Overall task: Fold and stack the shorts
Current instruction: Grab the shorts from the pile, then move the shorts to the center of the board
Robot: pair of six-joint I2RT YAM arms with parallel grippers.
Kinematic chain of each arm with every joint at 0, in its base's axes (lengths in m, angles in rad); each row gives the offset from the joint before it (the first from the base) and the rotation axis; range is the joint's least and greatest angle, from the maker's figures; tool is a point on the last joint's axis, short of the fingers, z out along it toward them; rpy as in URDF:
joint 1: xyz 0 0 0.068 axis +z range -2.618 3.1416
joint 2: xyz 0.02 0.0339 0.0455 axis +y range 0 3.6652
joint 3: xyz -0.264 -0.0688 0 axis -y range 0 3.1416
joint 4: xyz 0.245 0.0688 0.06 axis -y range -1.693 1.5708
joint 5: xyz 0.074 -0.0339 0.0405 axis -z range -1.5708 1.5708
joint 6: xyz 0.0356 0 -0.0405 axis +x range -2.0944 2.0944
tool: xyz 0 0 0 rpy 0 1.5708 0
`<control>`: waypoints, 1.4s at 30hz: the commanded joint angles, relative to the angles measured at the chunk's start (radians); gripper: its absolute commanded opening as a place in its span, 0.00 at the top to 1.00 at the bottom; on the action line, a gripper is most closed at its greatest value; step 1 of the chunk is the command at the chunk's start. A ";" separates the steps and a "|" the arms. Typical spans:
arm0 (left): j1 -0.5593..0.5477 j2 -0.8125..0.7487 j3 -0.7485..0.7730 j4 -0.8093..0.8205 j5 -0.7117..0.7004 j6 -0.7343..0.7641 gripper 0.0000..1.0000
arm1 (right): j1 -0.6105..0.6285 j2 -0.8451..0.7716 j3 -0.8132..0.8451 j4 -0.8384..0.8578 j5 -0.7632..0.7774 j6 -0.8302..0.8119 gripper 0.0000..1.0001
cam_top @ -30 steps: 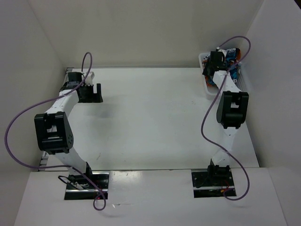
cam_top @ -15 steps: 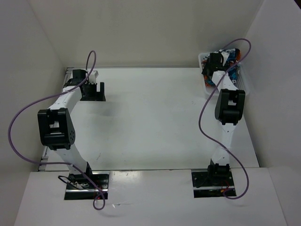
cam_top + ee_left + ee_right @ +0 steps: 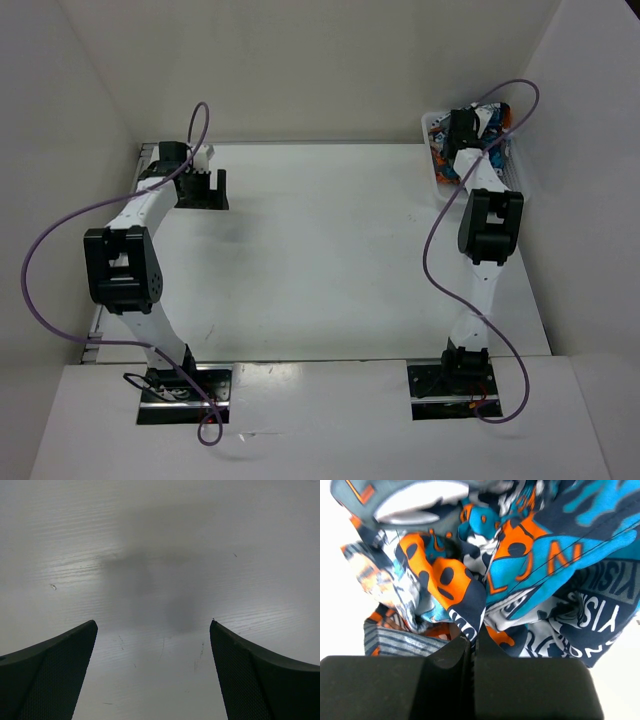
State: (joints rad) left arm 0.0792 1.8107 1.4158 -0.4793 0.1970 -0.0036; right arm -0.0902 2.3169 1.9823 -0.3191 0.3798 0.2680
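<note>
While hanging over the white basket (image 3: 434,128) in the far right corner, clamps tight with the right gripper (image 3: 475,644) on a fold of the shorts (image 3: 520,570). Bunched up right at the fingertips and beyond, crumpled, so no telling long axis or heading. Over to the left gripper (image 3: 154,625): spread wide above bare table (image 3: 160,540), touching nothing, well apart from the shorts.

A white bench (image 3: 320,250) fills the scene, its surface marked with faint scratches and small scuffs on the left side. A white plastic mesh basket (image 3: 430,124) sits in its far right corner, beside plain white walls (image 3: 300,70).
</note>
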 commanded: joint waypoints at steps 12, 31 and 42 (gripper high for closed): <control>-0.058 -0.157 0.118 0.099 0.027 0.004 0.00 | 0.029 -0.483 0.001 -0.043 0.059 0.088 1.00; -0.134 -0.577 -0.126 0.168 0.070 0.004 0.00 | 0.089 -1.048 -0.024 0.426 -0.483 -0.233 1.00; -0.070 -0.813 -0.261 0.157 0.021 0.004 0.00 | 0.089 -0.909 0.201 0.474 -0.944 0.230 1.00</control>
State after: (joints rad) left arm -0.0128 1.0393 1.1748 -0.3370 0.2348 -0.0036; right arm -0.0086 1.3724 2.1742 0.0799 -0.4149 0.3176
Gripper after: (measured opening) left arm 0.998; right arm 0.001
